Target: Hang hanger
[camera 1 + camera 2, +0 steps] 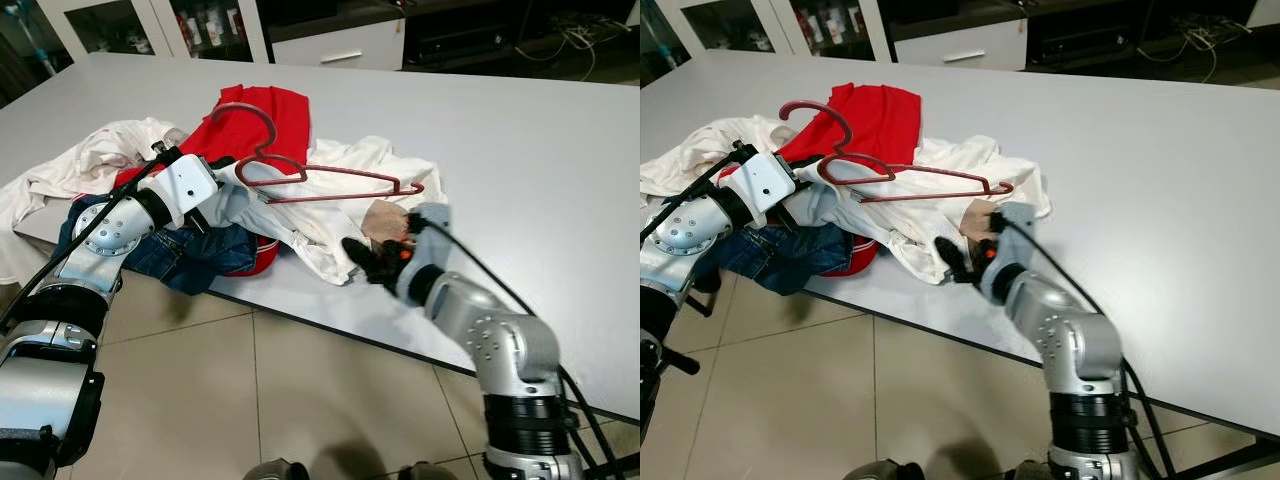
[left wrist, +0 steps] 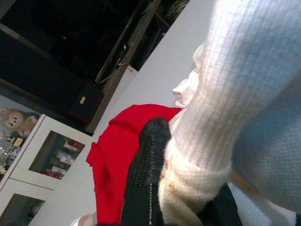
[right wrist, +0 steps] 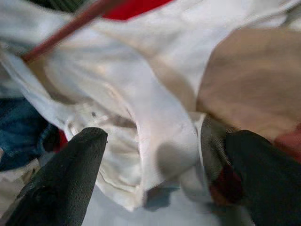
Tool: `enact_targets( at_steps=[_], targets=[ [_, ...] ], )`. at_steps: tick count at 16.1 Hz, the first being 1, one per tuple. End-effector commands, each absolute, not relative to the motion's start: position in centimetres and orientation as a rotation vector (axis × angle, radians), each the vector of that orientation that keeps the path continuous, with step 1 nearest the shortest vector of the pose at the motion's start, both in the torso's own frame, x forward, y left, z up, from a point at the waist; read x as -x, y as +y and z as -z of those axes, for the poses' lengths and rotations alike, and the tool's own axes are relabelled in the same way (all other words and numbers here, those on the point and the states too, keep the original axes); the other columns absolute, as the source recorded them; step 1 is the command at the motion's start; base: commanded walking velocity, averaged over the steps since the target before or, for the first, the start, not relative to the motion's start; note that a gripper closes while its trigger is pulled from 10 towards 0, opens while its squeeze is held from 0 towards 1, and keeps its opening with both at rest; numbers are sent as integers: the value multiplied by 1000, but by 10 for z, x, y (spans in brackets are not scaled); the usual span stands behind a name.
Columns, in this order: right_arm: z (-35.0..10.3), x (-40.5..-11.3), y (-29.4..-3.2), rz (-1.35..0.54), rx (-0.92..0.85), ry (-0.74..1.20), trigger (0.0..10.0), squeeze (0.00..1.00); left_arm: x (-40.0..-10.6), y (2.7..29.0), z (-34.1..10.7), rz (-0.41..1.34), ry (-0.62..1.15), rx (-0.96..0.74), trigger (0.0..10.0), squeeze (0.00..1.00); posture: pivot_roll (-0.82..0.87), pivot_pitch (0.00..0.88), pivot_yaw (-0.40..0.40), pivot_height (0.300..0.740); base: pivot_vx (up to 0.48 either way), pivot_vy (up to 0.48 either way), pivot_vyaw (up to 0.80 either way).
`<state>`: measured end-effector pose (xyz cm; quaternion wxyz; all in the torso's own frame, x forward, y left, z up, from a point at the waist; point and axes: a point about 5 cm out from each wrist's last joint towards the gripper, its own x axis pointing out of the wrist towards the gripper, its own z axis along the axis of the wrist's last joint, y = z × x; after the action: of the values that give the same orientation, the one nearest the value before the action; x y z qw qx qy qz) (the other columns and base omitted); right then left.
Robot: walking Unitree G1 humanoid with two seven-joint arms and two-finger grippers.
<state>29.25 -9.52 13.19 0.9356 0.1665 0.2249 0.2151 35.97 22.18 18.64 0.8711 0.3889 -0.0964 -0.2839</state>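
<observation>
Left eye view shows a red hanger [image 1: 300, 170] lying on a heap of clothes [image 1: 330, 200] near the front edge of a grey table [image 1: 520, 160]. At the heap's left side, the left gripper [image 2: 188, 188] is clenched on white knitted cloth [image 2: 225, 94]. At its front edge, the right gripper [image 3: 164, 160] has its fingers [image 3: 70, 174] spread apart around white fabric.

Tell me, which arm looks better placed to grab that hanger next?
Probably the left. The left gripper is beside the hanger, though shut on white cloth. The right gripper sits open, lower down.
</observation>
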Motion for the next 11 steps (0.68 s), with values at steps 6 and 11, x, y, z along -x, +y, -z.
enact_targets(
  at_steps=[6,11],
  targets=[
    [-117,-294,-83,-416,-270,534,10000,576,-359,227,-192,586,-200,-841,0,0,-117,51,171,740,0,0,0],
    [-109,-293,-75,-469,-234,567,10000,0,-360,224,-194,591,-206,-840,0,0,-119,46,174,740,0,0,0]
  ],
)
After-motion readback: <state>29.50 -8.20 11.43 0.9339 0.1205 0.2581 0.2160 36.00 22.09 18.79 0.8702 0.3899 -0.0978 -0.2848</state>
